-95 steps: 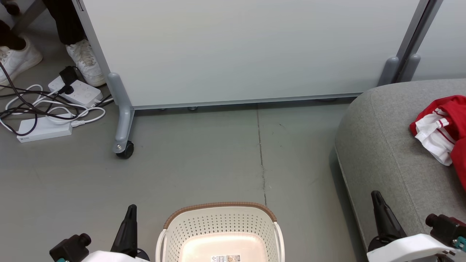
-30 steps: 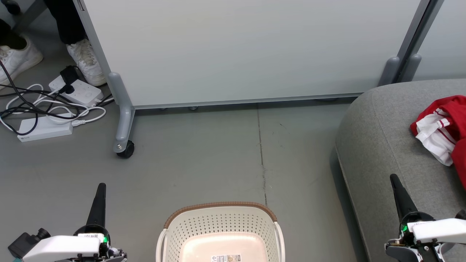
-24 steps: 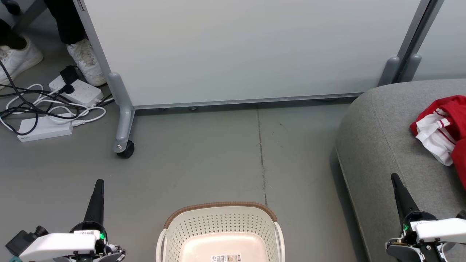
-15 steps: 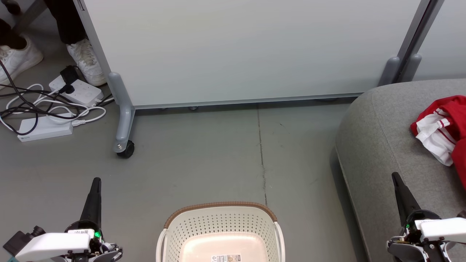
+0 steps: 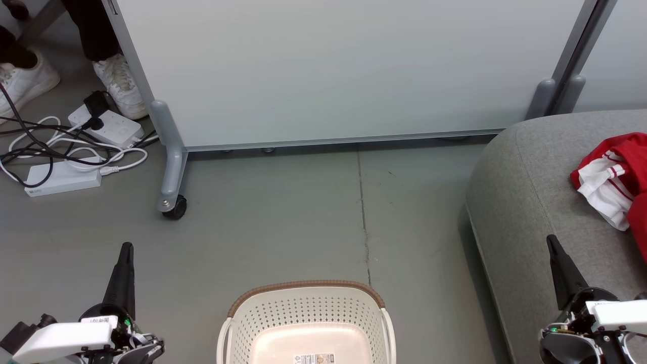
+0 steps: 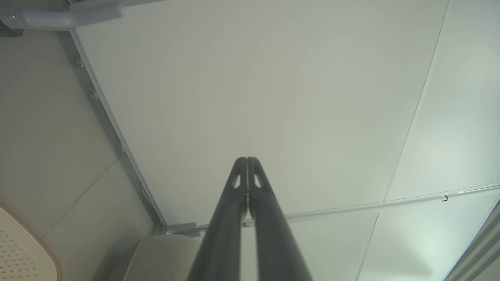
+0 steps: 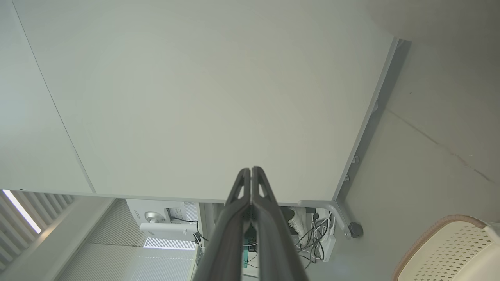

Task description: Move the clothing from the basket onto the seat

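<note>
Hovering either side of the basket (image 5: 303,308), my left gripper (image 5: 126,246) and right gripper (image 5: 551,238) are clenched on nothing. The clothing (image 5: 614,172) lies crumpled on the seat (image 5: 520,202); it looks light and limp, best pinched at a bunched fold.

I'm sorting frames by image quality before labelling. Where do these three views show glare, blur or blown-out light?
Head view: sharp, evenly lit, with a glare patch inside the basket. Left wrist view: left gripper soft toward the lens. Right wrist view: right gripper likewise soft, light strip at lower left blown out.
</note>
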`<state>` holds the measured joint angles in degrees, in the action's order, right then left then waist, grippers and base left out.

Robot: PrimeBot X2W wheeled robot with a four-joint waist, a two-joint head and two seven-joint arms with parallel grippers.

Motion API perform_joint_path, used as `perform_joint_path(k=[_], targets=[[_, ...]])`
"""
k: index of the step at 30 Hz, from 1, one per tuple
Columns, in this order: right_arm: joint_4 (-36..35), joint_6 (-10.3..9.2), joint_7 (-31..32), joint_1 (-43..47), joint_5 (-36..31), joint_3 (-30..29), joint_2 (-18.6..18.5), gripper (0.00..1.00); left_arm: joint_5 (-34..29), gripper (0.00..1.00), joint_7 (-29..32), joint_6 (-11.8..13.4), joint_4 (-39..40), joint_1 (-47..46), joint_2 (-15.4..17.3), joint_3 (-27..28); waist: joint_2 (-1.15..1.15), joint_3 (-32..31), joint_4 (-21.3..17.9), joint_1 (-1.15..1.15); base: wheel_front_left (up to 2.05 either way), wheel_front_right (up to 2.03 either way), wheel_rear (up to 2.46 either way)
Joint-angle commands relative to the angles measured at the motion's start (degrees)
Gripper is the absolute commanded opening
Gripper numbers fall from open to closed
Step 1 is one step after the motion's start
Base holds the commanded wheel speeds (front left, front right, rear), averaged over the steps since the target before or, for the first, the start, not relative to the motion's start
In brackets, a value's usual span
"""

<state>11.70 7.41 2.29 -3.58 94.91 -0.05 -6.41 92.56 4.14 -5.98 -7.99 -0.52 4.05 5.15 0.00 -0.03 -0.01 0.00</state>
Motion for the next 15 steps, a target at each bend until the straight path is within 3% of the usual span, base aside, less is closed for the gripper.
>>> perform_joint_path(k=[1,15], targets=[[-0.4,0.14,0.4,-0.6,1.4,-0.4,-0.5,0.00,1.1,0.00,0.5,-0.2,0.3,-1.1,0.2,0.5,0.00,0.0,0.0,0.00,0.00,0.00,0.00],[-0.4,0.14,0.6,-0.7,2.2,-0.4,-0.5,0.00,1.8,0.00,0.7,-0.3,0.4,-1.1,0.1,0.7,0.00,0.0,0.0,0.00,0.00,0.00,0.00]])
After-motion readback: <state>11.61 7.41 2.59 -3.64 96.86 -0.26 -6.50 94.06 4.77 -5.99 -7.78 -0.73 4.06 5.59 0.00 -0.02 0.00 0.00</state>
